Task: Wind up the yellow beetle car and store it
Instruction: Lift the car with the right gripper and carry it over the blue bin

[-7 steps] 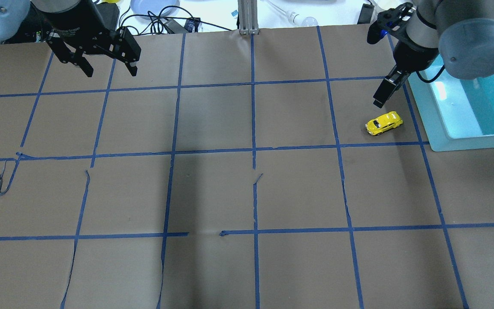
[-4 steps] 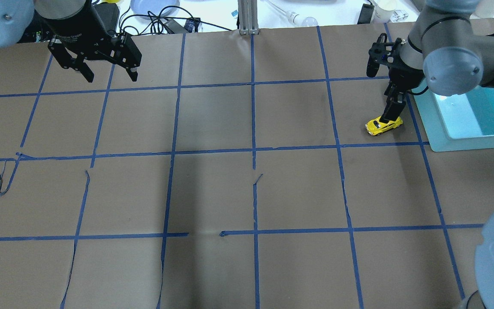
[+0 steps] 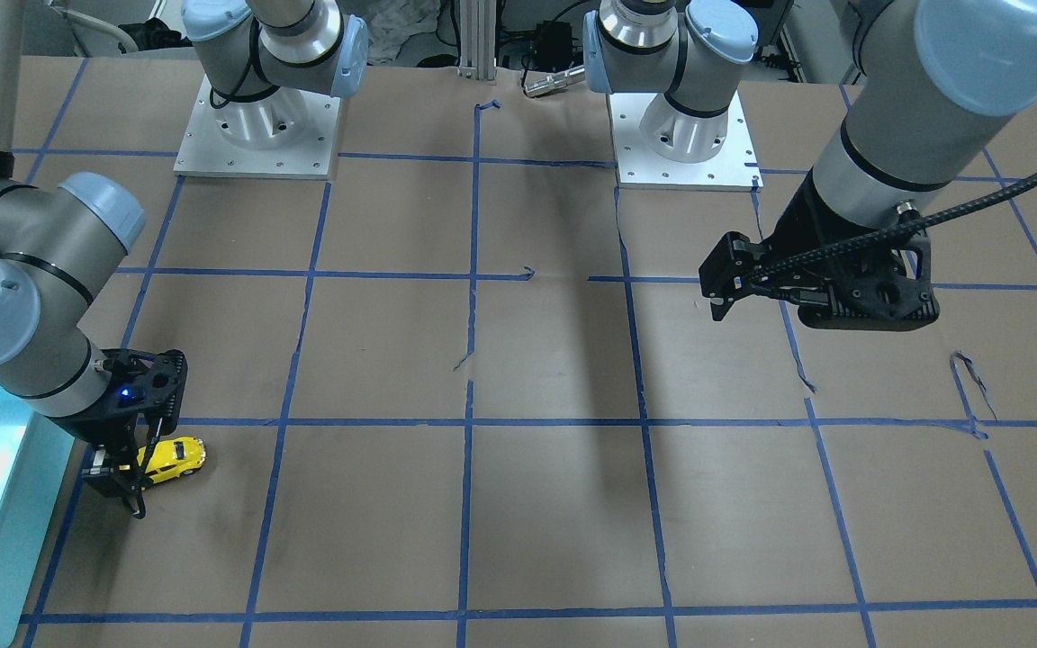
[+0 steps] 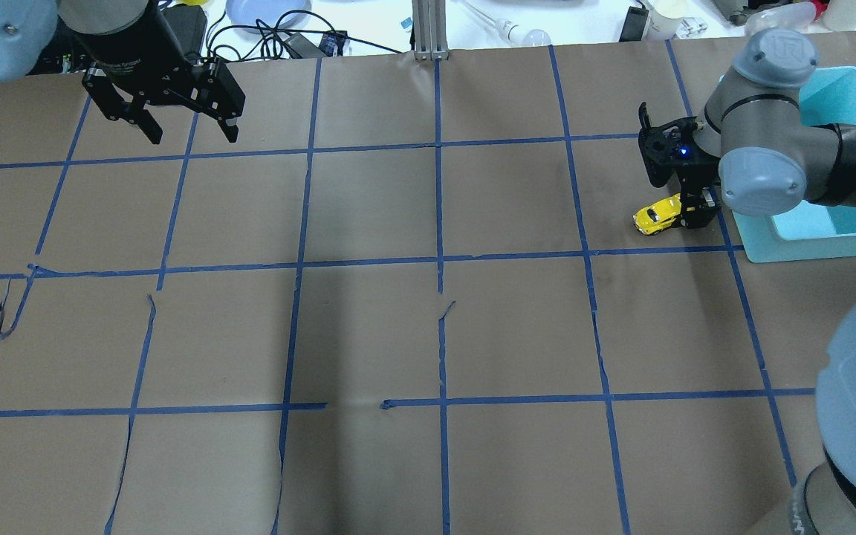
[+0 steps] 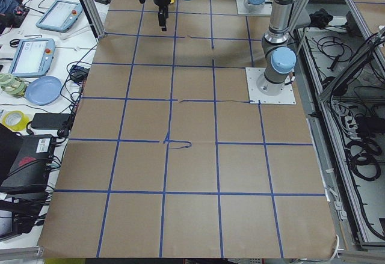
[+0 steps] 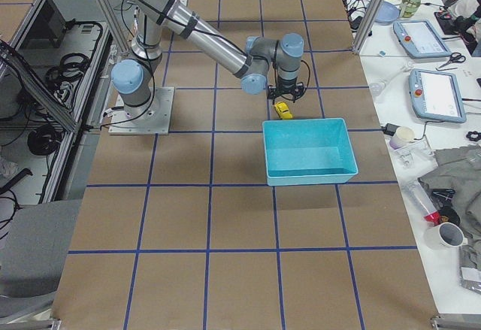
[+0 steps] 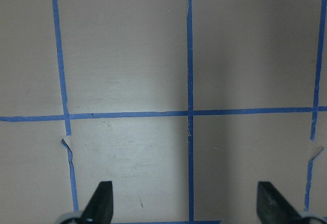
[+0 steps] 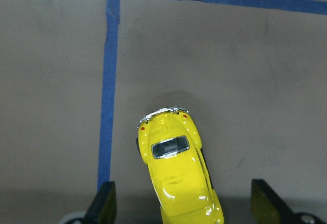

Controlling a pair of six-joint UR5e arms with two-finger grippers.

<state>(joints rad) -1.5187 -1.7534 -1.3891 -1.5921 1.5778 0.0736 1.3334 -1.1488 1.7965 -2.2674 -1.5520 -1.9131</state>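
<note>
Car: yellow beetle car (image 4: 657, 216) stands on its wheels on the table (image 4: 368, 334), at the right of the overhead view, near the teal bin (image 4: 814, 244).
Right gripper: right gripper (image 8: 185, 206) sits low over one end of the car, fingers apart with a gap on each side.
Left gripper: left gripper (image 4: 194, 136) hangs at upper left, fingers spread wide, holding nothing.
In the way: the right arm's grey joints (image 4: 759, 178) cover part of the bin, and its gripper hides the car's right end.
Around: blue tape lines (image 4: 439, 223) cross the brown paper.

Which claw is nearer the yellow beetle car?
Right. The right claw is down over the yellow beetle car, open and straddling it; the left claw hangs open far across the table.
</note>
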